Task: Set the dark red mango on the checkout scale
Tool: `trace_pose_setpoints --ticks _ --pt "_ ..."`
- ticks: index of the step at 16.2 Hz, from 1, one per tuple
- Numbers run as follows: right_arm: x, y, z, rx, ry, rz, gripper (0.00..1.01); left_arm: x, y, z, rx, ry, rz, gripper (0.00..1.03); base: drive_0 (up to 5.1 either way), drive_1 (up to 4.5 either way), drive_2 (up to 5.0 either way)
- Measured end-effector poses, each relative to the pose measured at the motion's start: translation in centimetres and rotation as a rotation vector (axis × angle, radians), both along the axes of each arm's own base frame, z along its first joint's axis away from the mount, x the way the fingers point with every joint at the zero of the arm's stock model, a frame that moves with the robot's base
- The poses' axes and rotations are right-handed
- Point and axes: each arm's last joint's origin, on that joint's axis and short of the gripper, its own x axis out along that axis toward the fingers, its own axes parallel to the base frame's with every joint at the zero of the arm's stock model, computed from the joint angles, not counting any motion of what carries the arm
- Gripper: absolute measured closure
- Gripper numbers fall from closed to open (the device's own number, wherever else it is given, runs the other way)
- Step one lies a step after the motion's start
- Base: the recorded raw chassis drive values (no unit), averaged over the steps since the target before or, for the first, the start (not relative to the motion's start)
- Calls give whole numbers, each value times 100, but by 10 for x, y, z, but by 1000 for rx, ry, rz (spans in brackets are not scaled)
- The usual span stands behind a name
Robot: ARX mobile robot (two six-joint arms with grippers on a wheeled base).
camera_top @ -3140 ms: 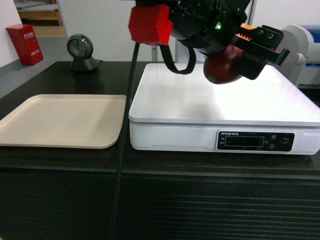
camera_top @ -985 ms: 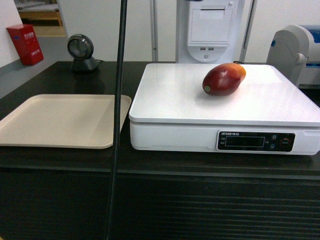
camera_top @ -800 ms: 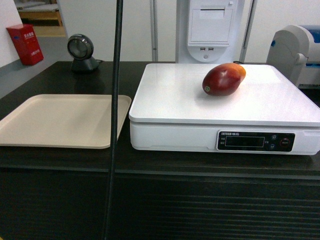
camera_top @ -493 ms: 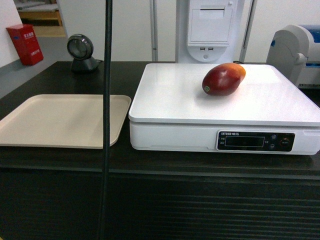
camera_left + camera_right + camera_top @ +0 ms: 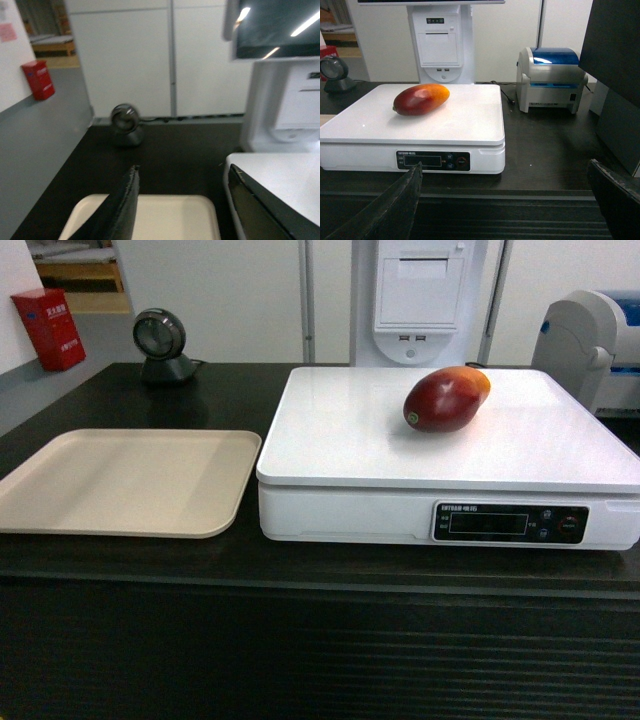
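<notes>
The checkout (image 5: 120, 570) is a long black counter. The white scale (image 5: 400, 455) sits on its right part, beside a beige tray (image 5: 120, 480). The dark red mango (image 5: 446, 398) lies on its side on the scale, near the back edge. It looks done.

The mango is likely smooth, a bit heavy and round, so it could roll or bruise. Hold it gently across its fat middle.

The left gripper (image 5: 185, 210) is partly closed and the right gripper (image 5: 505, 210) is spread wide, and both hold nothing.
</notes>
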Motion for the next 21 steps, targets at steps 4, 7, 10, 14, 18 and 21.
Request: trace_pose_setpoints --ticks 4,7,10,14,18,21 --pt "0 0 0 0 0 0 3 -105 77 -47 -19 9 8 101 0 0 0" --pt "0 0 0 0 0 0 3 -123 76 -76 -18 61 -11 101 0 0 0" --pt "0 0 0 0 0 0 3 -139 76 -84 -18 34 -11 101 0 0 0" --pt "0 0 0 0 0 0 3 -154 76 -96 -18 39 -11 101 0 0 0" --pt "0 0 0 0 0 0 3 -165 76 -104 -18 44 -12 101 0 0 0" --pt "0 0 0 0 0 0 3 -171 76 -112 -18 43 -12 101 0 0 0"
